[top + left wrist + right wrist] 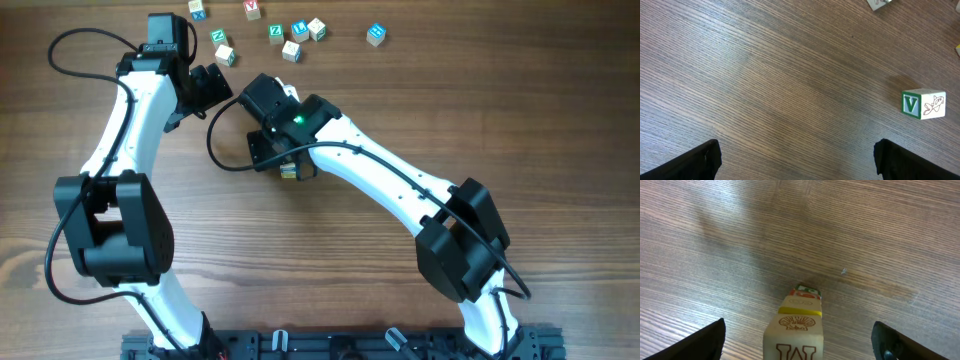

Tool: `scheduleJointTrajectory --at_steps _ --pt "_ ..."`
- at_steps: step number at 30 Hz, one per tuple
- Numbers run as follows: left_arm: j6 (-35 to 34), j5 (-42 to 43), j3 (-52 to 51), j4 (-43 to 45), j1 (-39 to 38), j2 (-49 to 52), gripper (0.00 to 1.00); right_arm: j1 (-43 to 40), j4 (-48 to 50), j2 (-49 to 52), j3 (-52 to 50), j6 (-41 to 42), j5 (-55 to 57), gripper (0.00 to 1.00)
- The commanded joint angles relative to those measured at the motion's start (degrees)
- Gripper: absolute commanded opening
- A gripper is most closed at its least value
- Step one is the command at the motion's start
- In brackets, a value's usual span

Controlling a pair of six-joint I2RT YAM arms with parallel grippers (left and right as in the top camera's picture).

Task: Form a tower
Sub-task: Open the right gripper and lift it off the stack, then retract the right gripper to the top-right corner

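A brown wood-grain table [560, 120] fills every view, its grain running lengthwise. The light is soft and even, leaving only faint, blurred shadows on the wood.

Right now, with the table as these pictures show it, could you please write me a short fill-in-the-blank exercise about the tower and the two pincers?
1. Just under the top cube of the tower, a thin ___ band shows.
2. The right pincer is ___, with its fingers apart from the tower on both sides.
3. Ahead of the open left pincer, a loose cube shows the green letter ___.
Missing words: yellow; open; V.
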Motion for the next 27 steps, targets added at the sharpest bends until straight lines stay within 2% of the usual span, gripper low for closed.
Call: scheduleJointTrajectory --at_steps 1,8,17,22,24,26,27 --pt "-0.55 -0.74 0.46 0.00 0.31 -0.74 1.00 -0.02 -0.20 1.70 -1.31 3.41 0.39 0.93" --pt "-0.55 -0.76 0.46 0.00 0.31 -0.74 1.00 -0.20 2.67 1.70 -3.15 4.44 0.39 0.94" --pt "-0.52 -0.76 0.46 0.00 0.31 -0.74 1.00 -4.72 3.02 1.68 9.44 -0.04 -1.16 0.94" --pt "-0.55 -0.76 0.46 0.00 0.31 -0.74 1.00 -9.11 6.38 1.73 10.23 -1.55 -0.46 0.93" --pt "-0.55 -0.76 0.46 0.00 0.31 -0.74 1.00 -11.04 8.66 1.73 9.16 -1.55 -0.02 0.89" --pt "-0.52 -0.74 0.46 0.00 0.31 -0.74 1.00 -12.76 10.40 1.73 8.37 -1.51 -0.04 0.76" --pt "-0.52 -0.74 0.46 0.00 0.31 -0.74 1.00 -13.55 11.10 1.73 8.09 -1.53 -0.04 0.60"
